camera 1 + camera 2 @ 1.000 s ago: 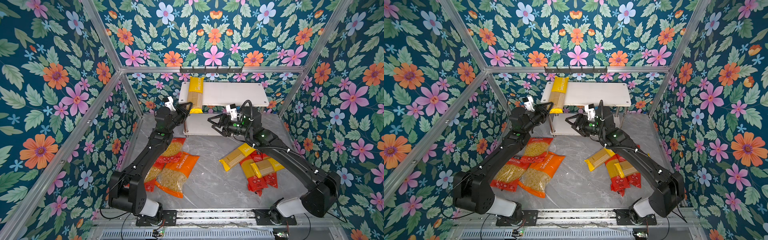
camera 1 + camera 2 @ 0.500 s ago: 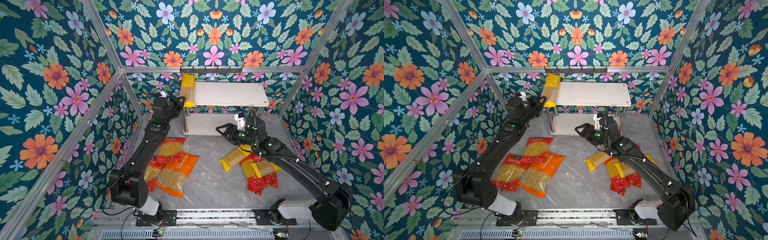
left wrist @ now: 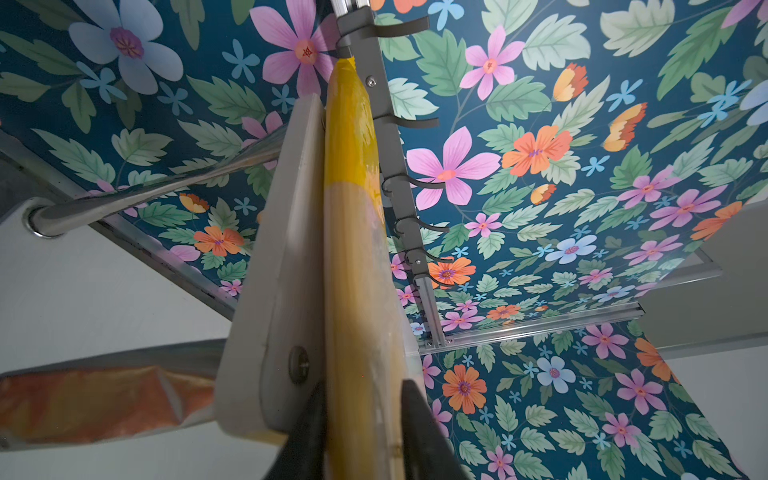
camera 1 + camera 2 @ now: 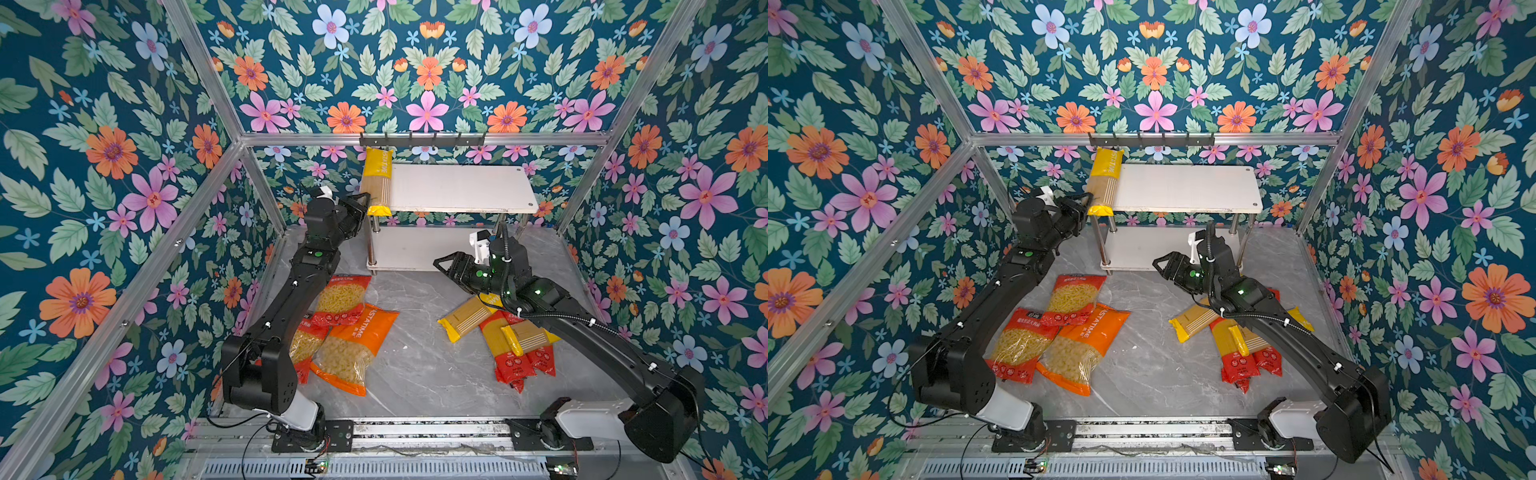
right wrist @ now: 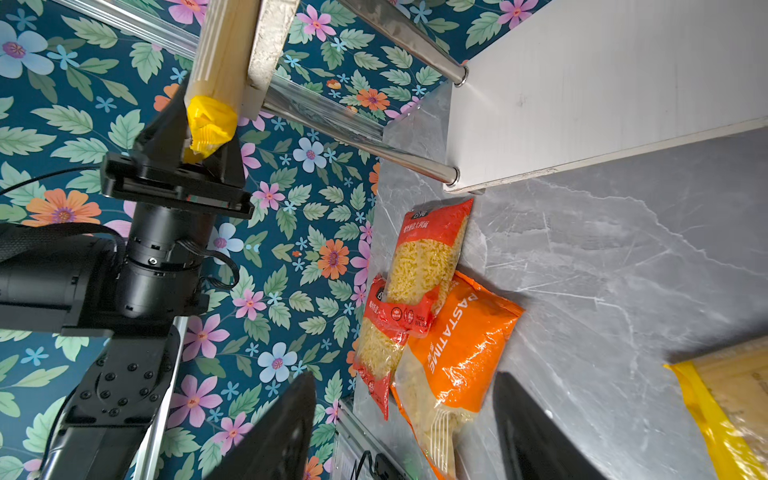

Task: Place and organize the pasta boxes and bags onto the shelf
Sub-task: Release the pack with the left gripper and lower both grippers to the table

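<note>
Both top views: yellow pack (image 4: 377,183) slid to left edge of shelf (image 4: 461,189) top board; right tool (image 4: 442,266) backed off, spread, empty.
L wrist: left tool (image 3: 363,436) flanks pack end; can't tell if pinching.
R wrist: macaroni bags (image 5: 428,257) on worktop (image 5: 602,270), 1st placement prob. done.

The letters ASTATIME read on the orange macaroni bag (image 5: 453,345) and on the yellow pack (image 4: 379,178) atop the shelf (image 4: 457,189).

Shelf (image 4: 457,189) top open beside yellow pack (image 4: 377,183), apparently.
</note>
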Tool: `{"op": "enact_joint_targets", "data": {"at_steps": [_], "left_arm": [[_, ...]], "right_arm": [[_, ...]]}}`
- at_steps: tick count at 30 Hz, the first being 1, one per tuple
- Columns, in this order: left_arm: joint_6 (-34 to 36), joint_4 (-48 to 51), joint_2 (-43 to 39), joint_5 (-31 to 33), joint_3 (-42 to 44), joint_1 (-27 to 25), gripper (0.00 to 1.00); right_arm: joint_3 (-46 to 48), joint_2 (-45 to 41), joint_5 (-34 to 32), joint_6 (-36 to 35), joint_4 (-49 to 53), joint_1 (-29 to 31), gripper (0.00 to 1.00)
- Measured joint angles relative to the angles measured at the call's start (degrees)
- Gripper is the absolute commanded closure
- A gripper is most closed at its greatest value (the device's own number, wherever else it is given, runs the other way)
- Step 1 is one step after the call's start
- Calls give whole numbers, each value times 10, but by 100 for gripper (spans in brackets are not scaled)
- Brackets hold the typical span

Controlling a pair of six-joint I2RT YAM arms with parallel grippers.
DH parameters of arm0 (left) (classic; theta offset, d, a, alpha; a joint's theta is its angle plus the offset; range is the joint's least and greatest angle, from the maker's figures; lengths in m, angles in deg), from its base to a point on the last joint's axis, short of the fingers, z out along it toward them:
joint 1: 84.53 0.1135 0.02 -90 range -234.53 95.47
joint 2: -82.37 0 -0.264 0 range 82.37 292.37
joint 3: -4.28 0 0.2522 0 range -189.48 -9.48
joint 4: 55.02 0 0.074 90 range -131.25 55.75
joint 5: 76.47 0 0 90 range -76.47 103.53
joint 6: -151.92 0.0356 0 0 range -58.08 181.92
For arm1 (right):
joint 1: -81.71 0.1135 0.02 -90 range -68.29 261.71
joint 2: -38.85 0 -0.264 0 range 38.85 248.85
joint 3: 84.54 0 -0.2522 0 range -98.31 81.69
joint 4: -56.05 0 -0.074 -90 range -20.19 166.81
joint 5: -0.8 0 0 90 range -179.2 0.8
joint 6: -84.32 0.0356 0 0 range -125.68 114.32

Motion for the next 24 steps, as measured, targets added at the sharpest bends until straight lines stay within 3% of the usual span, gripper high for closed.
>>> {"op": "enact_joint_targets", "data": {"at_steps": [2, 5, 9, 14, 19, 24], "left_arm": [[4, 2, -13, -2, 7, 3, 34], [15, 12, -36, -3, 21, 15, 26], [53, 58, -84, -1, 45, 37, 26], [174, 122, -183, 58, 123, 22, 28], [264, 139, -237, 140, 281, -105, 31], [291, 86, -187, 228, 391, -278, 28]], "right_arm": [[0, 2, 0, 0, 0, 0, 31], [6, -1, 0, 0, 0, -3, 31], [42, -19, 5, -2, 5, -20, 31], [144, -69, 9, -6, 35, -45, 31], [275, -121, 7, 5, 60, -76, 33], [366, -138, 1, 26, 59, -120, 31]]}}
